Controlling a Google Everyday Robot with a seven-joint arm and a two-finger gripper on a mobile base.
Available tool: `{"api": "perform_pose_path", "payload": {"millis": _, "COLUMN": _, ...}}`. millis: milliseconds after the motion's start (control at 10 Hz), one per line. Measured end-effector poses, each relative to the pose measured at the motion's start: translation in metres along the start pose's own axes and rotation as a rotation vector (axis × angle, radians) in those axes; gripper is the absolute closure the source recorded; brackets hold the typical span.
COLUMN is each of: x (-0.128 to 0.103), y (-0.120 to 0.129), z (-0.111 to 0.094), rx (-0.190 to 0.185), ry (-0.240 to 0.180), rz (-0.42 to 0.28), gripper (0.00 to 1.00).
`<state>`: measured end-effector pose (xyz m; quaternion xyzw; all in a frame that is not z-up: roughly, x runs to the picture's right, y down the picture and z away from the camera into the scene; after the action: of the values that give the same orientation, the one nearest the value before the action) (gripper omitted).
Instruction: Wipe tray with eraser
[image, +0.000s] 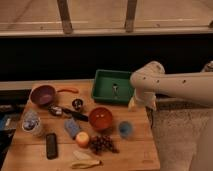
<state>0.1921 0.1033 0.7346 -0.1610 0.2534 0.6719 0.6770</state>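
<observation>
Judging by how things lie, nothing is wiped yet: the eraser (51, 145) lies flat on the tabletop (132, 156), diagonally across from the tray (104, 80) and well apart from it. The claw (134, 103) hangs just beside the tray's near corner, on the side the arm comes from, and it is partly open, though I cannot tell whether it is holding anything. Between tray and eraser stand an orange-red bowl (100, 118) and a light blue block (72, 127), and a small object (115, 89) inside the tray would likely hinder a wipe.
</observation>
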Motion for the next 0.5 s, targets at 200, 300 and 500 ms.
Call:
{"api": "perform_pose_path", "payload": {"millis": 200, "x": 0.000, "y": -0.001, "z": 0.000, "rx": 0.000, "ry": 0.000, "rz": 0.001, "gripper": 0.30}}
{"api": "perform_pose_path", "payload": {"millis": 300, "x": 0.000, "y": 0.001, "z": 0.000, "rx": 0.000, "ry": 0.000, "rz": -0.005, "gripper": 0.30}}
{"api": "perform_pose_path", "payload": {"millis": 500, "x": 0.000, "y": 0.010, "z": -0.005, "rx": -0.013, "ry": -0.017, "rz": -0.048, "gripper": 0.30}}
